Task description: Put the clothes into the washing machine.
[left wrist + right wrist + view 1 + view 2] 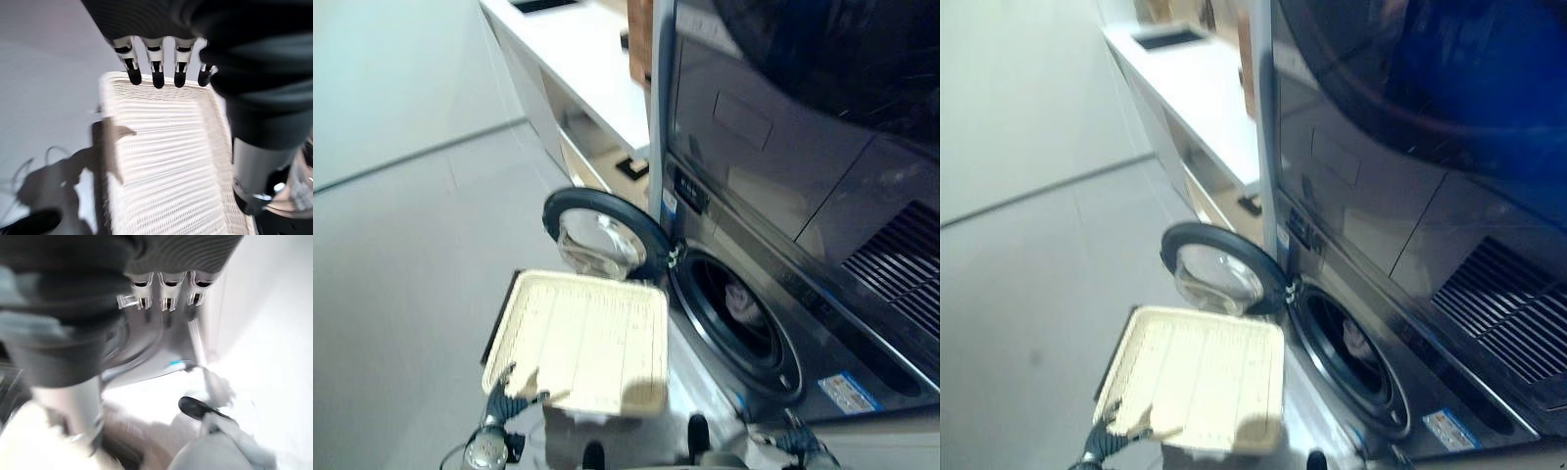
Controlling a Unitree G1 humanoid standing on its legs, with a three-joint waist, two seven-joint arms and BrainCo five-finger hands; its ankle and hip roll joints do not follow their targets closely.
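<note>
left hand (509, 392) sits at the near left corner of the laundry basket (582, 338) in the left eye view, fingers spread loose at the rim, not curled round it. basket looks empty, a pale slatted tray shape held out in front of the washing machine (783, 294). machine door (602, 235) swung wide to the left. inside the drum (739, 308) a pale bundle shows, likely the clothes (744, 304), so the load looks already in. right hand (808, 446) at the lower right edge of the view, fingers too hidden to read.

right eye view: same layout; basket's far edge lies just under the open door, drum mouth to the right of it.

left wrist view: fingers (156, 68) straight, dark tips resting on the basket's rim, nothing pinched.

right wrist view: fingers (166, 296) hang straight and relaxed, holding nothing, with the machine's front panel past them.

handling judgement: clothes are soft, light, limp; they will drape and snag on the door seal, so take a gathered fistful at the middle of the bundle. basket is stiff, light plastic; best taken at the rim.
</note>
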